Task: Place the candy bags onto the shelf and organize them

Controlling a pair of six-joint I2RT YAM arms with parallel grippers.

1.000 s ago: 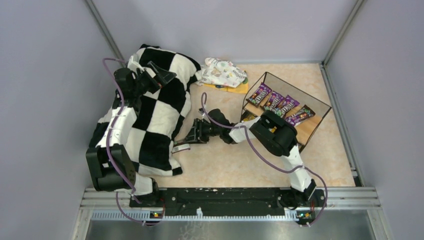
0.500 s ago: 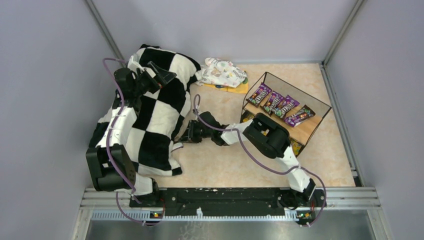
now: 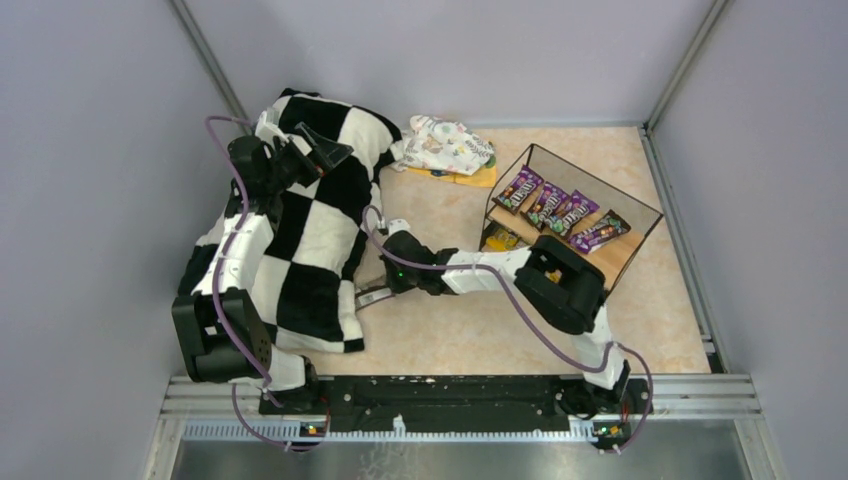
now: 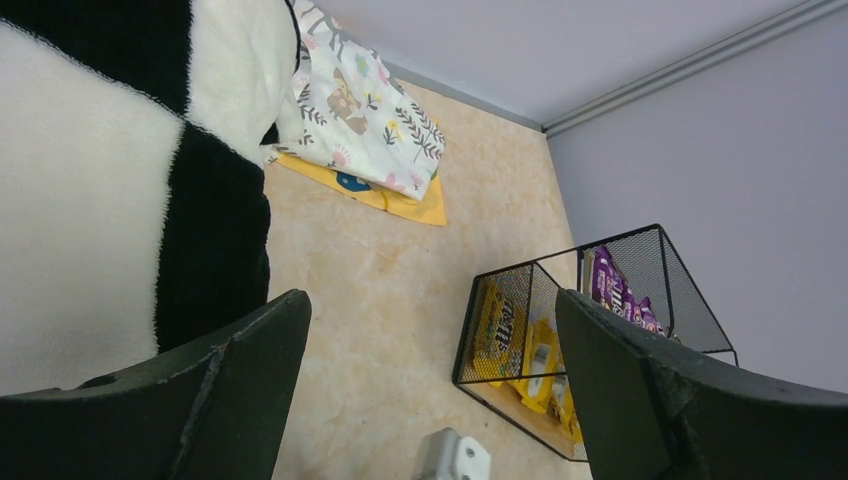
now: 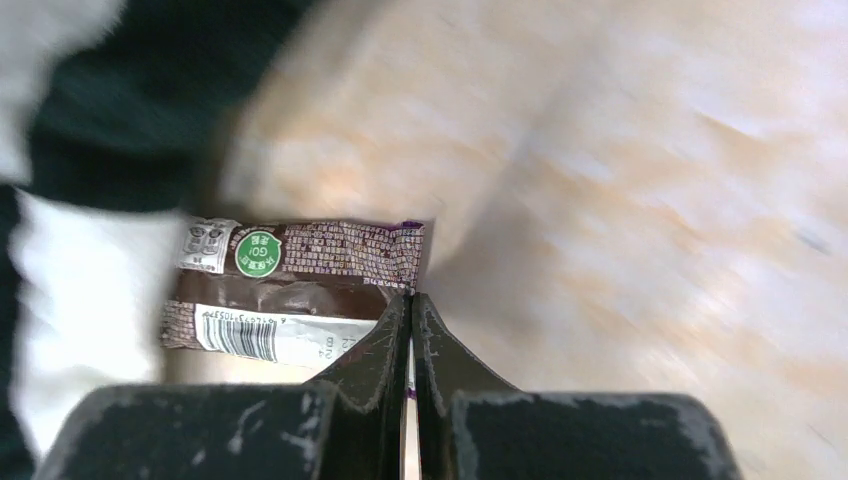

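Your right gripper (image 5: 410,302) is closed flat on one end of a brown candy packet (image 5: 290,290), with what looks like only the thin wrapper edge between the jaws. The packet lies on the table (image 3: 450,330) at the hem of the checkered blanket (image 3: 300,250). Its long axis runs sideways from the fingertips toward the blanket, and the far end just overlaps the white pile.

The shelf (image 3: 615,260) stands well off the other way, on the right arm's own side. The purple bags (image 3: 558,208) sit in a row on the upper board and the yellow ones (image 4: 505,325) below. So the carry is probably a lift and a sweep to the right — expect the free end to droop. Your left gripper (image 4: 428,300) hangs wide and empty over the blanket, farther from the shelf.
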